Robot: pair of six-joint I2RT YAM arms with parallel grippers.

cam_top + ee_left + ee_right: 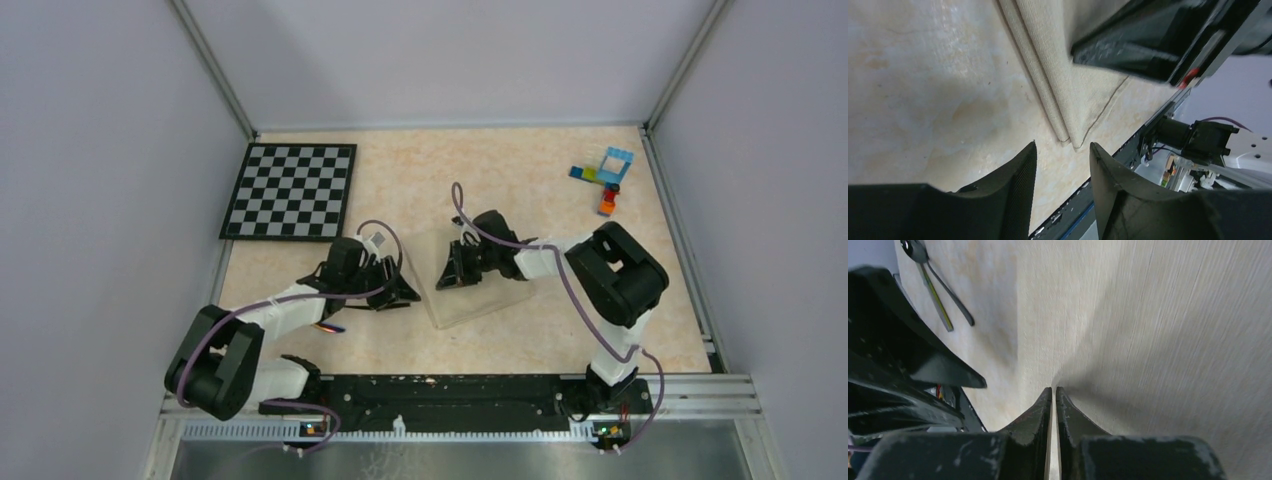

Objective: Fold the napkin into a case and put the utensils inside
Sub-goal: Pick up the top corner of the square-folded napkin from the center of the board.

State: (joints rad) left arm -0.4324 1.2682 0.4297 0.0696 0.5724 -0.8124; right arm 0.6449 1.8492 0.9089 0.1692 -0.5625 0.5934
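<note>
So the right gripper had its jaws basically closed, just a hairline slit between them. The tips were touching the napkin, but I honestly couldn't tell if any cloth was pinched in there. The left gripper was parted, nothing between its fingers. It sat low over the table, just off a folded edge of the cloth.

Pose-wise, the left arm stretched low from its base toward the napkin's left side. The right arm was bent at the elbow out on the right, with its forearm reaching back left over the cloth.

Count: two arms and one napkin, lying mid-table between the two grippers. I could make out two utensils, lying on the bare table beside the napkin. There was also one chequered board at the far left and one small cluster of toy bricks at the far right.
</note>
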